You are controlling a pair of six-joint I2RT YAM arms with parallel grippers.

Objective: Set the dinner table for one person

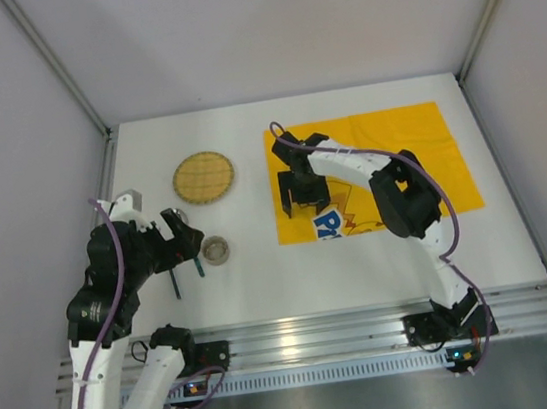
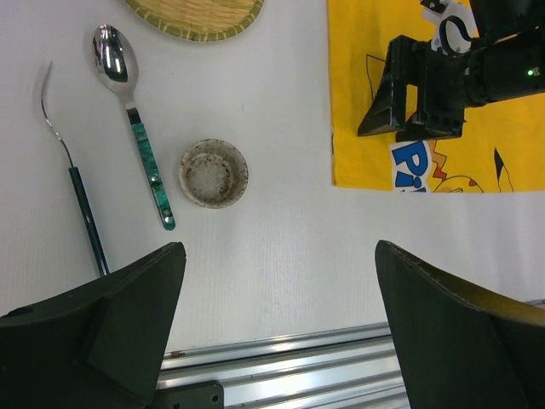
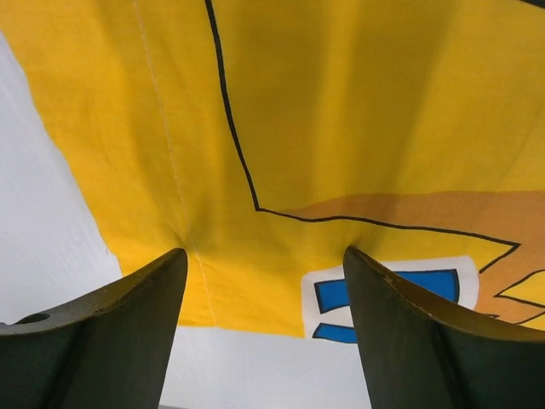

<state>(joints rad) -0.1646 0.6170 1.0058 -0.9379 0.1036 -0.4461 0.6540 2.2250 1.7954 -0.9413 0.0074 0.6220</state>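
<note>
Left claw [image 2: 279, 249] hovers wide and empty over the near-left part of the table [image 1: 362, 263], the white dinner table that fills the whole work area beyond the arm bases and carries every item. Leftmost lies a fork [image 2: 72, 170] with a dark handle, tines pointing far. Just right of it, not touching, is a spoon [image 2: 140, 145] with a teal handle, bowl end far. Right again is a small round cup [image 2: 213, 173], upright, apart from the spoon. Far of these is a round woven mat [image 1: 203, 176]. On the right half a yellow cartoon-printed cloth [image 1: 397, 148] is spread mostly flat, with a slight pucker along the seam in the right wrist view. Right claw [image 3: 264, 256] is poised low over the cloth's near-left area, jaws apart, nothing between them; whether the tips touch the fabric I cannot tell. Judgement: the cloth serves as the placemat and is not yet in place, so the step in hand is gripping its near-left edge with this claw and dragging it left toward the pieces there. To do it well, lift straight up before swinging away so the fingertips do not drag or wrinkle the cloth. The left claw is then best placed to take the spoon or fork at mid-handle, jaws square across it. Risk: a thin handle flat on the table may slip the pinch.
</note>
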